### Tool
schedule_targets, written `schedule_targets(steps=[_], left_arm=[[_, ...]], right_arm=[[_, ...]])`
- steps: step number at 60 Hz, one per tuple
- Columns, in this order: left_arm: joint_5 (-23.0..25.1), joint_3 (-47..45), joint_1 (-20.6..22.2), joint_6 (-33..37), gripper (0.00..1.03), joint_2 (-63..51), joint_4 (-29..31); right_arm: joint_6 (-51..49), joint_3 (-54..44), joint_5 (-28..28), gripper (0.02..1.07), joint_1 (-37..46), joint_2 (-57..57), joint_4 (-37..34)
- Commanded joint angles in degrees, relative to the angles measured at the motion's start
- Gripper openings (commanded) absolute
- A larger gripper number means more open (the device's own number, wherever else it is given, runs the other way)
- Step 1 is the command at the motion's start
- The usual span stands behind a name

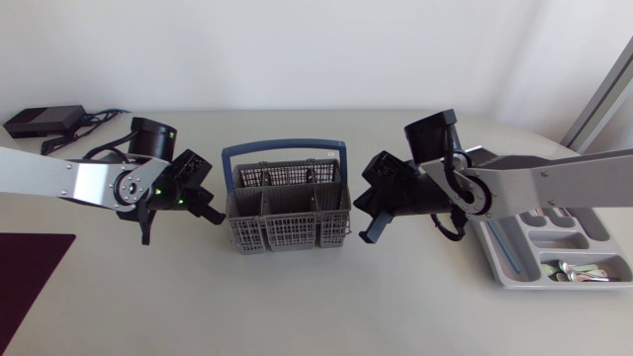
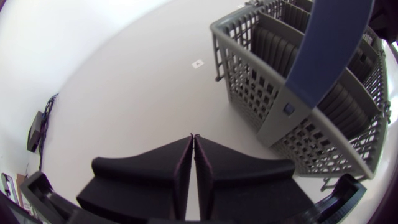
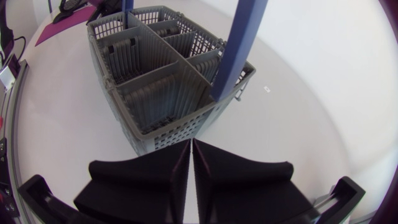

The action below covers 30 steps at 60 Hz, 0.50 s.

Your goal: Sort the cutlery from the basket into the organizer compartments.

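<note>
The grey cutlery basket (image 1: 287,210) with a blue handle (image 1: 284,150) stands mid-table, and its compartments look empty from both wrist views. My left gripper (image 1: 205,204) hovers just left of the basket, fingers shut with nothing between them (image 2: 193,142); the basket (image 2: 323,106) lies ahead and to one side of it. On the basket's other side my right gripper (image 1: 375,225) is also shut and empty (image 3: 191,144), with the basket (image 3: 155,81) straight ahead. The grey organizer (image 1: 506,265) lies at the far right under my right arm, with some cutlery (image 1: 584,274) in its front compartment.
A black power adapter (image 1: 40,121) with cables sits at the back left. A dark purple mat (image 1: 28,272) lies at the front left edge.
</note>
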<state>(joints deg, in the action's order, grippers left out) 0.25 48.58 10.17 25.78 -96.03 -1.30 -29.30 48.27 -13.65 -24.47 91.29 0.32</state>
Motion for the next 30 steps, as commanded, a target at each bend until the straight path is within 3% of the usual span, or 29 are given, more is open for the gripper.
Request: schedule_targets(steps=[1,30], left_arm=[[0.98,2.66,2.31,0.67,0.04,-1.79,-0.98],[0.72,9.78,8.55,-0.73,0.04,-8.03,-0.98]], right_arm=[[2.40,0.86,0.38,0.08,-1.28,1.00,0.74],[2.14,-3.62,0.91,0.08,-1.99,-3.04,1.00]])
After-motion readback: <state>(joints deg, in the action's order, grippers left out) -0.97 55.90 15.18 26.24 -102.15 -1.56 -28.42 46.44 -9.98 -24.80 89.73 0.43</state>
